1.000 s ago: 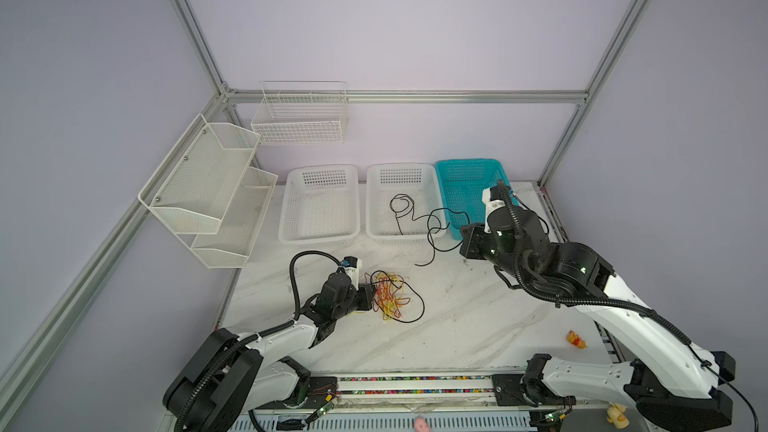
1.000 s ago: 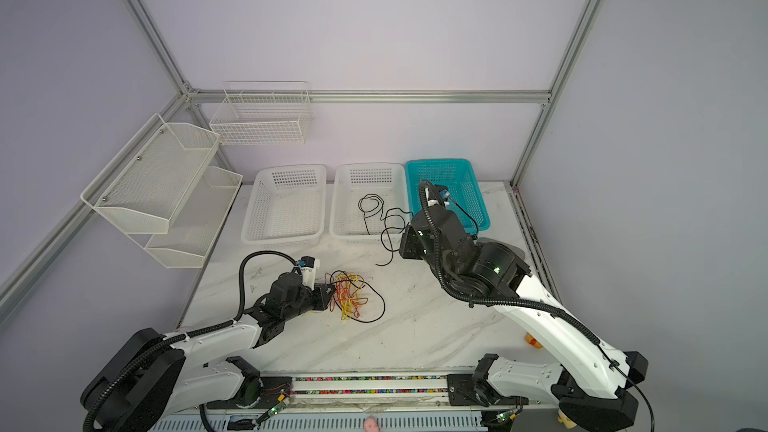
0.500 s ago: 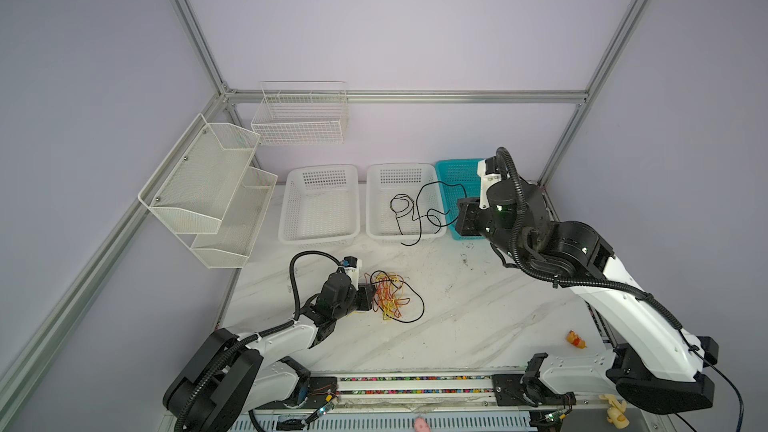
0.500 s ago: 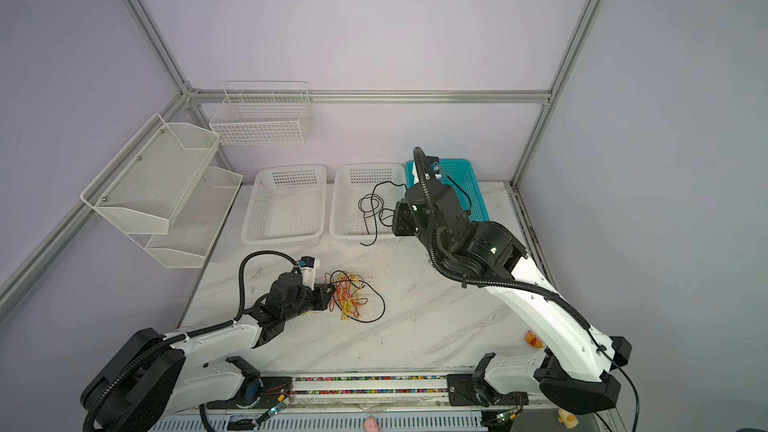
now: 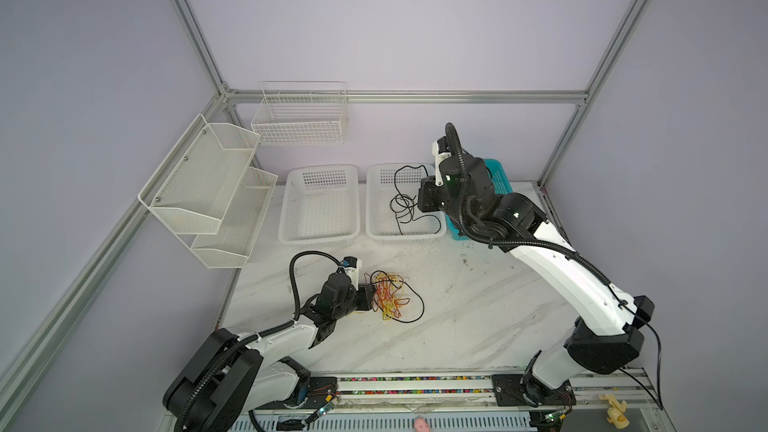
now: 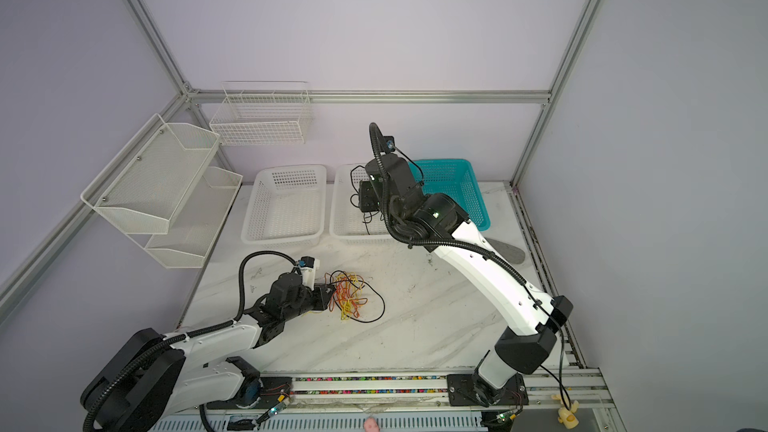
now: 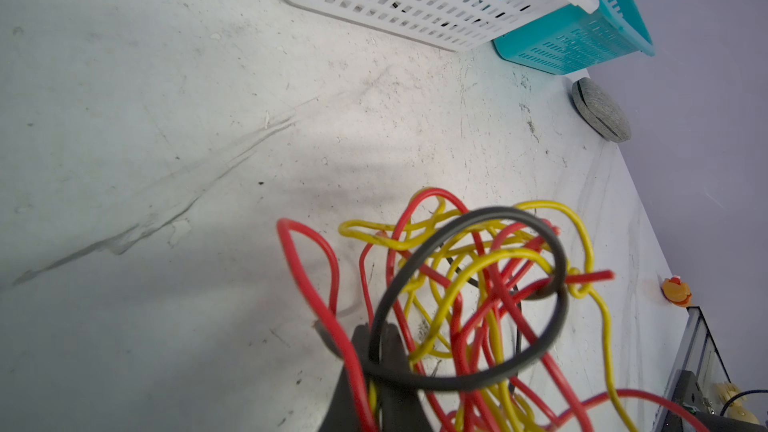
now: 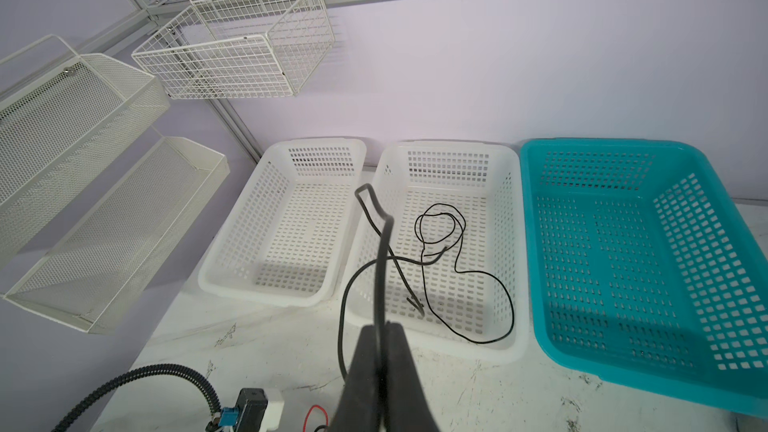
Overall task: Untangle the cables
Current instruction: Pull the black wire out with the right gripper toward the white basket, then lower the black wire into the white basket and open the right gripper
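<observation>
Both top views look steeply down from high up, taking in the whole tabletop (image 5: 478, 326). The left wrist camera rides close behind the left claw (image 7: 378, 340), low over the tabletop, facing past it toward the teal basket (image 7: 573, 47). The right wrist camera sits higher behind the right claw (image 8: 377, 332), with that same basket ahead of it.

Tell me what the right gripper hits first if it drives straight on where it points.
Probably the middle white basket: the right gripper, shut on the black cable, points down toward its near rim or floor. Depth is unclear, so I cannot tell which part comes first.
</observation>
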